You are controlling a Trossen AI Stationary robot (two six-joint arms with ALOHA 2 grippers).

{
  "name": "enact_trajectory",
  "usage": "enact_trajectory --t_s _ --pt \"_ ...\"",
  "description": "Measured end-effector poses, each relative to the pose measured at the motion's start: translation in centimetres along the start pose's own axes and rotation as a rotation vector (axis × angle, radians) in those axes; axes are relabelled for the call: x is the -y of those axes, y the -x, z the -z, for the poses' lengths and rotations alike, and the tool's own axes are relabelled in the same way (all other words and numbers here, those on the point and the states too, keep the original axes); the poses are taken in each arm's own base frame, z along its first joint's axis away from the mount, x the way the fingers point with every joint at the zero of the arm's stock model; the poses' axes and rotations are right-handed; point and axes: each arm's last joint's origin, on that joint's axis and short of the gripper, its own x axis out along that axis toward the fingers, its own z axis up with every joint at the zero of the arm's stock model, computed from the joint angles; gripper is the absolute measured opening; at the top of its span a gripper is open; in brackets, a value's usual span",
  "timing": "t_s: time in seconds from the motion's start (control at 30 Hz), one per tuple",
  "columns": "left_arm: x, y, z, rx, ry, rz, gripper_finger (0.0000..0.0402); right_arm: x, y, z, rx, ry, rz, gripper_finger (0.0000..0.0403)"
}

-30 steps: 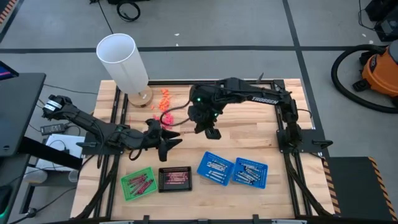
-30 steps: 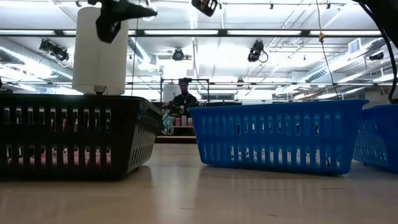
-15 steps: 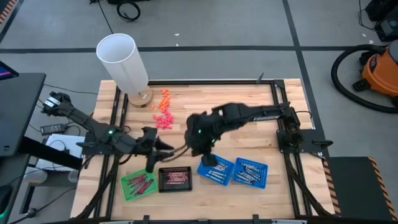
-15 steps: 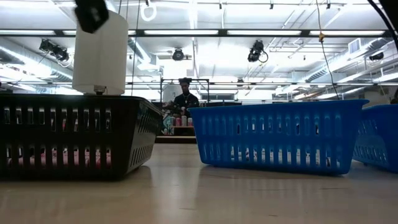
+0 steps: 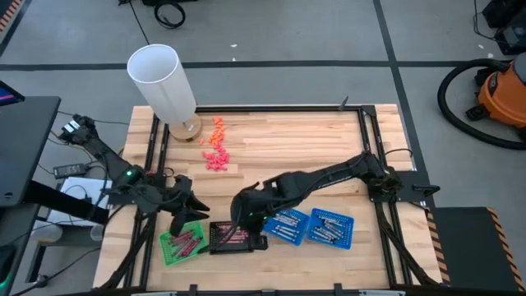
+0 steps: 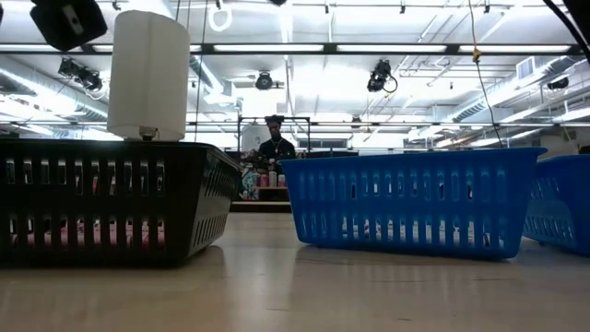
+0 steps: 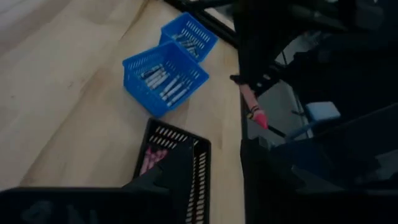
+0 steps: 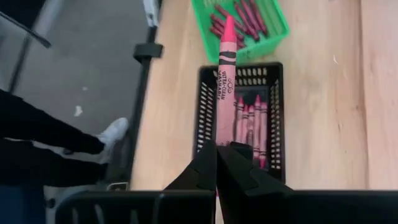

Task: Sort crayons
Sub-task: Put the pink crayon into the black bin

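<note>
In the right wrist view a pink crayon [image 8: 222, 81] sticks out of my shut right gripper [image 8: 216, 149], above the black basket [image 8: 268, 112] of pink crayons. In the high view that gripper [image 5: 241, 220] hangs over the black basket [image 5: 232, 237] near the front edge. The green basket [image 5: 182, 242] holds dark red crayons. Two blue baskets [image 5: 285, 224] [image 5: 330, 228] hold grey-silver ones. My left gripper [image 5: 185, 218] stands open and holds nothing, above the green basket's far side. My right gripper pinches the pink crayon's blunt end [image 8: 219, 138] between its two fingertips. The fingers slant down from the table's right, in line with the crayon. The crayon juts out past them, its pointed tip [image 8: 228, 25] leading, clear above the black basket.
A tall white cylinder [image 5: 163, 82] stands at the far left. A heap of stubby orange-pink pieces [image 5: 215, 148] lies beside it. Bare wood spreads between the heap and the baskets. In the low view the black basket [image 6: 111, 198] and a blue one [image 6: 410, 198] fill the front.
My right gripper has swung from the table's middle toward the near edge and then left, sinking, and now hangs over the black basket. My left gripper has drawn back toward the near left, from the middle to the green basket.
</note>
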Motion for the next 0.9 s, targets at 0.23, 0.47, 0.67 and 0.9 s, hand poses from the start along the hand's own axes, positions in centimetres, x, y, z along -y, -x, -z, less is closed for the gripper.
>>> enact_trajectory --t_s 0.23,0.47,0.67,0.9 --pt "-0.7 1.9 -0.5 0.009 0.007 0.016 0.0142 0.5 -4.5 0.7 -0.036 0.003 0.031 0.0007" --pt "-1.4 3.7 -1.1 0.053 0.033 0.019 0.0142 2.0 -10.0 2.4 -0.131 -0.003 0.063 0.0007" --pt "-2.0 4.7 -1.4 0.095 0.038 0.001 0.0142 3.2 -12.7 3.5 -0.2 -0.059 0.048 0.0028" --pt "-2.4 5.4 -1.8 0.162 -0.003 -0.024 0.0142 4.1 -10.6 2.2 -0.157 -0.118 0.037 0.0089"
